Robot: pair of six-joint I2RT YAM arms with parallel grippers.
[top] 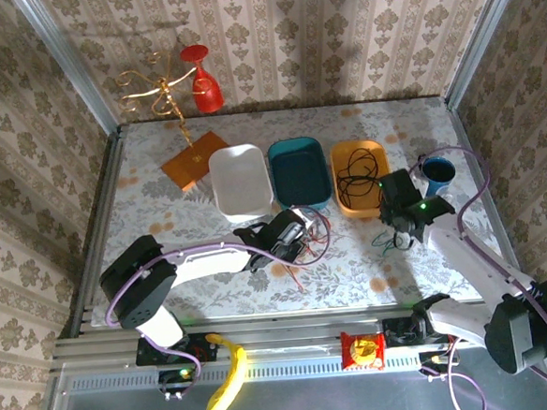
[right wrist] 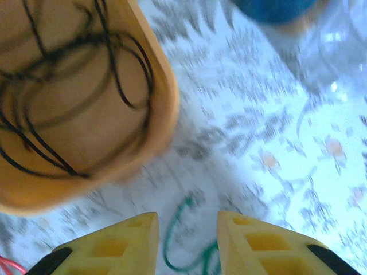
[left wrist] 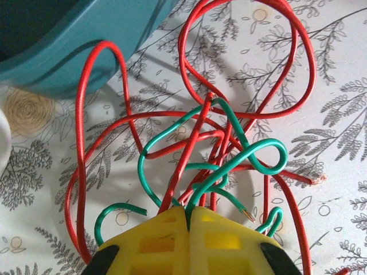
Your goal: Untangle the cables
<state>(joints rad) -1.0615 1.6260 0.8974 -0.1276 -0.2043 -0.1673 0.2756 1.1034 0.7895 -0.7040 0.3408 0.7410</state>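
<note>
Well, the left gripper (left wrist: 188, 215) pinches the knotted red cable (left wrist: 80, 172) and green cable (left wrist: 252, 148) beside the teal tray (left wrist: 57, 51) (anchoring them, I'd guess), while the right gripper (right wrist: 188, 220) hangs part-open over a green strand (right wrist: 172, 232) by the orange tray (right wrist: 166, 109) holding the black cable (right wrist: 123, 86).

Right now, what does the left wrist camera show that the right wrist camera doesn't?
Left wrist, not right: the left claw pinched shut on a red-and-green tangle, its red loops sprawling across the table, with a teal bin corner behind. Right wrist, not left: the right claw open over a loose green strand, an orange bin holding coiled black cable, and a blurred blue cup. Shared: the leaf-patterned table, yellow fingers, and green cable.
</note>
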